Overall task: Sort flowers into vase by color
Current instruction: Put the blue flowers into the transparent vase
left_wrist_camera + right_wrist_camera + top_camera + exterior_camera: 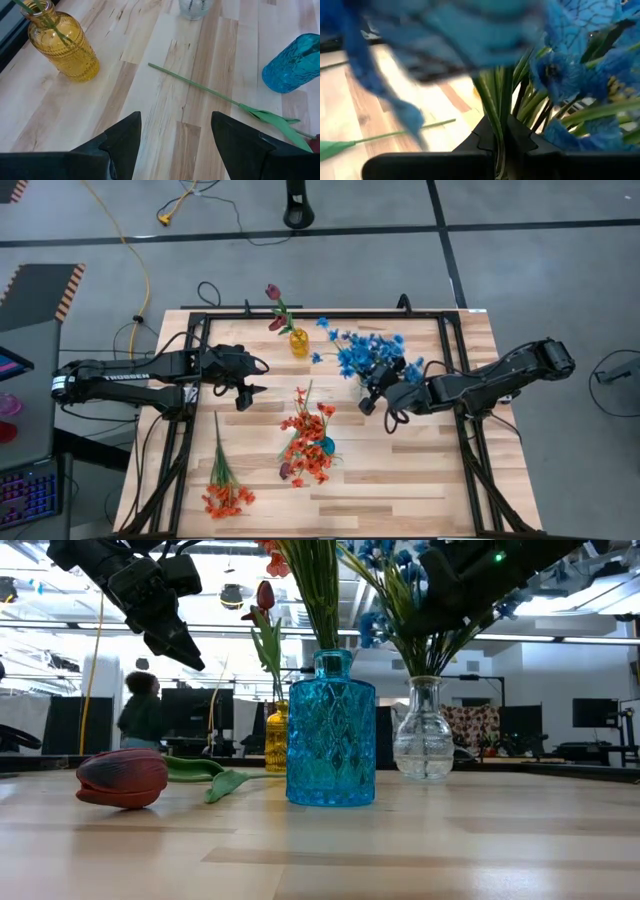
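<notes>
The right gripper (501, 137) is shut tight on blue flower (365, 352) stems, up over the clear vase (424, 735). The left gripper (175, 145) is part open w/ nothing in it, up over the table (400, 480) near the yellow vase (62, 42) (one dark red flower (273, 292) in it). The blue vase (331, 730) holds orange flowers (305, 442). A dark red flower (122, 778) lies by it; another orange bunch (227, 498) lies at the front left.

Bare boards between the yellow vase (64, 47) and blue vase (294, 62) — one loose tulip stem (200, 87) crosses.
</notes>
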Controlling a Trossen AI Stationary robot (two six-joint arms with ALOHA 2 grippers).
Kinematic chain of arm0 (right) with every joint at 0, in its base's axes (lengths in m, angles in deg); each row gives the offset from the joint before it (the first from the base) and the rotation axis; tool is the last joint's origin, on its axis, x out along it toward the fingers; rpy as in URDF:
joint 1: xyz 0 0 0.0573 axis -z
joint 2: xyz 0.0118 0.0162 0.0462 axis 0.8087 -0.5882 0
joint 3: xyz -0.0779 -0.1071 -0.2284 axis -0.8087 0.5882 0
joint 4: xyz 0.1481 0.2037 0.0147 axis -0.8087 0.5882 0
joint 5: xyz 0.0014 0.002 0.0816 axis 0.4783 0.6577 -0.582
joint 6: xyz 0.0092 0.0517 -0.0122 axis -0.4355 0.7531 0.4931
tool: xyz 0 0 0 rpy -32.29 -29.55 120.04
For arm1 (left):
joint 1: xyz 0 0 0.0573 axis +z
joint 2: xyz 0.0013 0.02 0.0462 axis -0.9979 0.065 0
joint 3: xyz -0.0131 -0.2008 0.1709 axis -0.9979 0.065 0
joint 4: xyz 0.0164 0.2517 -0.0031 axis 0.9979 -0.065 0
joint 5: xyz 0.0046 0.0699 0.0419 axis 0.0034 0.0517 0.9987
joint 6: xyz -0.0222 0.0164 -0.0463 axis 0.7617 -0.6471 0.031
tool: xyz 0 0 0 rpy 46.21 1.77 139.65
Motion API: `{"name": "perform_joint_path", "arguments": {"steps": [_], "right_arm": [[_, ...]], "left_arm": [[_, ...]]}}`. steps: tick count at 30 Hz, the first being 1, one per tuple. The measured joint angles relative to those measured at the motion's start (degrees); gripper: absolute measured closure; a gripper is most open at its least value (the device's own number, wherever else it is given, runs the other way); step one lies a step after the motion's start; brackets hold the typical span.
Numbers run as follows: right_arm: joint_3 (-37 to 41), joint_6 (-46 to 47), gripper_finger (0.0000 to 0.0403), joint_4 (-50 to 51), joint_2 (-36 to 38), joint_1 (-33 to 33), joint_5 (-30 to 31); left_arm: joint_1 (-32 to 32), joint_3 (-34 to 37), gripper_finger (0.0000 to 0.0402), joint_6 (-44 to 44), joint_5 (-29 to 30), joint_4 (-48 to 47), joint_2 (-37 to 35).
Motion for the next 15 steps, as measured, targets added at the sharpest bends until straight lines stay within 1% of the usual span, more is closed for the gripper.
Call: {"name": "perform_joint_path", "arguments": {"steps": [7, 11, 15], "right_arm": [[-0.09, 6.54, 0.036, 5.89, 0.07, 0.89, -0.31], [-0.11, 6.85, 0.036, 6.12, 0.09, 1.05, -2.59], [-0.11, 6.85, 0.0358, 5.98, 0.07, 1.05, -2.76]], "left_arm": [[0.0, 0.0, 0.0174, 0.0, 0.01, 0.02, -0.01], [-0.02, 0.0, 0.0174, 0.0, 0.01, 0.02, -0.01], [-0.02, 0.0, 0.0174, 0.0, -0.01, 0.0, -0.01]]}}
